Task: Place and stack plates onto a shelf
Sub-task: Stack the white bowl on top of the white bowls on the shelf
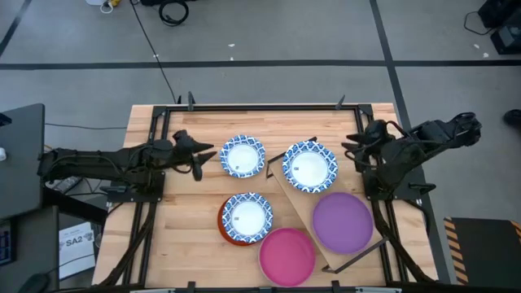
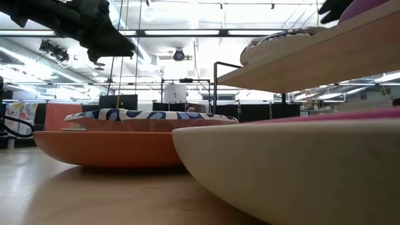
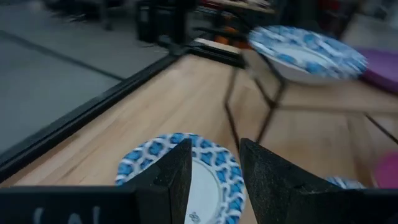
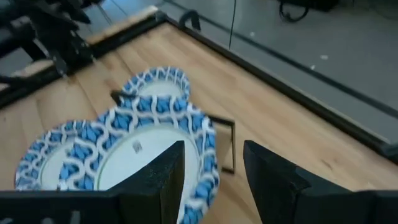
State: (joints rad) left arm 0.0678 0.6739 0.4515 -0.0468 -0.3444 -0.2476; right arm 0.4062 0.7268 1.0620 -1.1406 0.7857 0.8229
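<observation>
Two plates are already being carried by the shelf (image 1: 358, 248): blue-white plate (image 1: 309, 166) & purple plate (image 1: 343, 220). Left gripper (image 1: 198, 160), fingers apart & empty, is being held beside the far blue-white plate (image 1: 242, 156), prob. next pickup; rim needs straddling. Right gripper (image 1: 356, 152) is being held open, empty, nr shelf.

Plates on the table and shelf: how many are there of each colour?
Blue-and-white plates: 3
Purple plate: 1
Pink plate: 1
Orange-red plate: 1, mostly hidden under a blue-and-white one
Total: 6

Shelf (image 1: 303, 213) holds two plates (image 1: 343, 220) (four below).
</observation>
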